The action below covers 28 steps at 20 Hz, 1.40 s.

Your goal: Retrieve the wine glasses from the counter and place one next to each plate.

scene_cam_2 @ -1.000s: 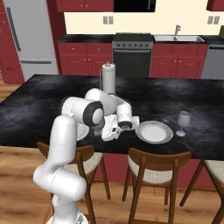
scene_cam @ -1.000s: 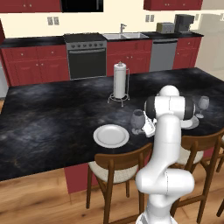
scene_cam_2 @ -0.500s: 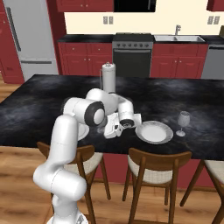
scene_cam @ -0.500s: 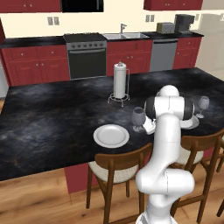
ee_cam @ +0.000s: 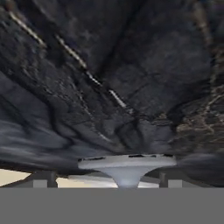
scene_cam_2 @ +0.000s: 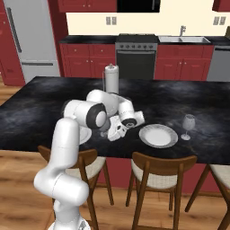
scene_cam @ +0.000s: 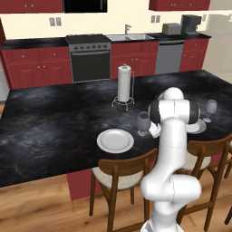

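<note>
Gripper (scene_cam_2: 116,132): low over the black island top (scene_cam: 54,122), its white hand angled down beside the stem of a wine glass (scene_cam: 143,122). In the hand view the two dark fingertips (ee_cam: 43,179) stand wide apart at either side of the glass's round foot (ee_cam: 127,162), which is lifted clear of the marbled stone. The jaws are spread around the glass; whether the fingers touch it cannot be told.

Wine glass, first: upright just above the island top, directly at the gripper, bowl just above the hand in the left base view. In the right base view it is mostly hidden behind the arm's elbow.

Plate, first (scene_cam: 115,140): round, white, flat on the island, just beside the gripper and its glass, on the side away from the arm's upper link in the left base view.

Plate, second (scene_cam_2: 158,135): white, flat on the island, near the gripper on its other side; partly covered by the arm in the left base view.

Wine glass, second (scene_cam_2: 188,126): upright, just beyond the second plate, well apart from the gripper.

Paper-towel roll (scene_cam: 124,84): upright on a wire stand, beyond the gripper toward the far island edge.

Wooden chairs (scene_cam: 118,179): tucked under the island's near edge, below the gripper.

Counter (scene_cam: 136,37): far beyond the gripper, with sink and red cabinets.
</note>
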### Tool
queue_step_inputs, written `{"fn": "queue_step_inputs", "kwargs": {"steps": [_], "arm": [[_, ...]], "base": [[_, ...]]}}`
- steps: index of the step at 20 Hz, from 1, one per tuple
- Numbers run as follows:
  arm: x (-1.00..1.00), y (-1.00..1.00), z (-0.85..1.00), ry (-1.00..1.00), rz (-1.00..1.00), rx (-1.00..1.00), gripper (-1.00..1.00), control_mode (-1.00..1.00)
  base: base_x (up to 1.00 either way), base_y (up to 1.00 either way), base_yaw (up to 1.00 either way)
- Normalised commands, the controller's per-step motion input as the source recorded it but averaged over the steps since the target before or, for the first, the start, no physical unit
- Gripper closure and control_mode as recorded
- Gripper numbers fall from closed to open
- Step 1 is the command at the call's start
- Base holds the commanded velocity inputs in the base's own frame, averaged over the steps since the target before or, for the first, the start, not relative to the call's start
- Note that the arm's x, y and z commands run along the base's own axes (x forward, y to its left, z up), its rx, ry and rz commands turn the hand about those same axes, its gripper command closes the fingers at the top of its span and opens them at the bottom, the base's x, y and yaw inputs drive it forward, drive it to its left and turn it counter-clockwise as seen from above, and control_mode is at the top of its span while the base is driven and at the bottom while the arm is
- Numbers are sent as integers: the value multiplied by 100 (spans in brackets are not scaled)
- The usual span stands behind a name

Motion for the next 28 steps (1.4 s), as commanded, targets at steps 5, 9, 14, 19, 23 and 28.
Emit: {"fn": "queue_step_inputs", "kwargs": {"steps": [5,9,14,19,23,28], "arm": [[-33,40,-78,0,0,-24,-100,-100],[-11,3,-41,0,0,-16,-100,-100],[0,-14,-47,0,0,-14,-100,-100],[0,-32,-73,2,0,-8,-100,-100],[0,-48,-36,0,0,0,-100,-100],[0,-57,-11,0,0,3,-100,-100]], "base": [[0,0,0],[0,0,0],[0,0,0],[0,0,0],[0,0,0],[0,0,0]]}}
